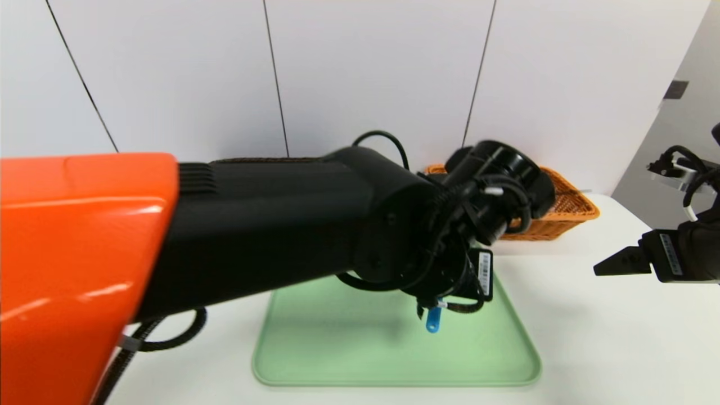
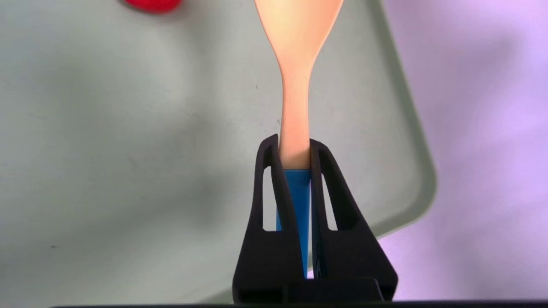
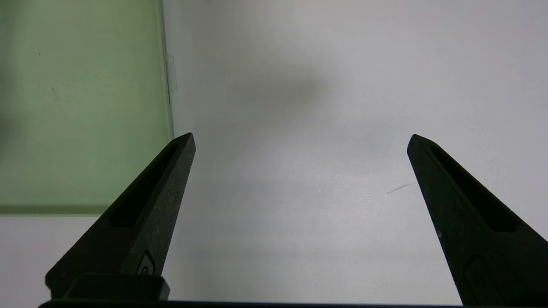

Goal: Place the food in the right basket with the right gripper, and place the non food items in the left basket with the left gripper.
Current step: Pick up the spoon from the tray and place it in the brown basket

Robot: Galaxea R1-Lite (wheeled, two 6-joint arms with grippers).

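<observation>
Left arm fills most of my head view, reaching across over the green tray (image 1: 315,360). Left gripper (image 2: 294,147) is clamped tight on a spatula (image 2: 295,77): blue handle pinched between the fingers, pale wooden blade running straight out past the fingertips. So the long axis lies in line with the gripper, blade leading. From the head camera only the blue handle tip (image 1: 432,322) shows, hanging below the wrist and clear of the tray surface as far as I can judge.

The relation that matters: the spatula is non-food, so it goes to the left basket, and I cannot find that basket in any view (the arm's bulk hides that side). I judge the carry has to swing back toward the robot's left, away from where the tool hangs now.

A red object (image 2: 152,4) sits on the tray beyond the blade, cut off at the frame edge; cannot identify it.

Further right, the orange wicker basket (image 1: 568,202) stands at the table's far side, partly behind the left wrist. Contents not visible.

Right gripper (image 1: 610,264) hovers over bare white table (image 3: 325,128) just beside the tray's edge, fingers spread wide, holding nothing. Idle.
</observation>
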